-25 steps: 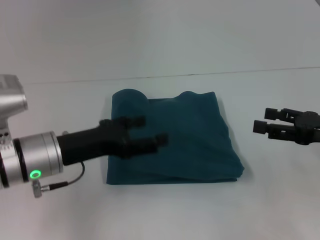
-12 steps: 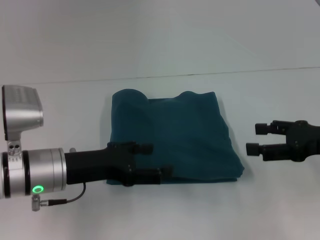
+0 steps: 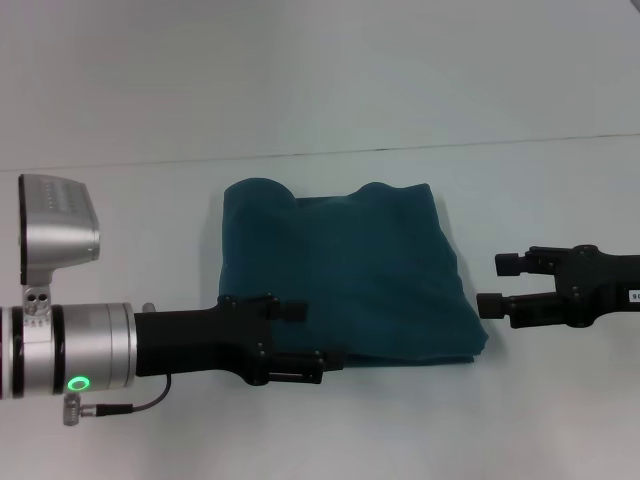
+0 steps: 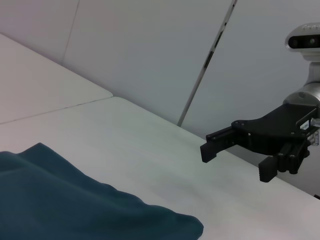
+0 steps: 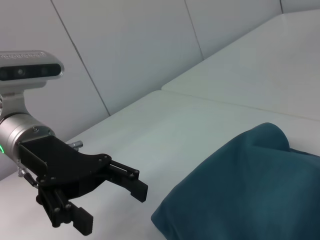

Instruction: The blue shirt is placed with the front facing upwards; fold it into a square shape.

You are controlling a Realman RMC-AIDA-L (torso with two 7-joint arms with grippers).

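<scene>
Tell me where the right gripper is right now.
In the head view, the right gripper hangs open on the right, just beside the blue shirt's right edge, opposite the left gripper.

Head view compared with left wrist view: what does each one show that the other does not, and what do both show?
Only the head view shows the left hand, open at the near left corner of the folded blue shirt, and the shirt's whole, roughly square outline. Only the left wrist view shows the silver camera housing above the right arm, and the wall panels behind. Both show the right hand, open and clear of the cloth, one part of the shirt, and the white table.
</scene>
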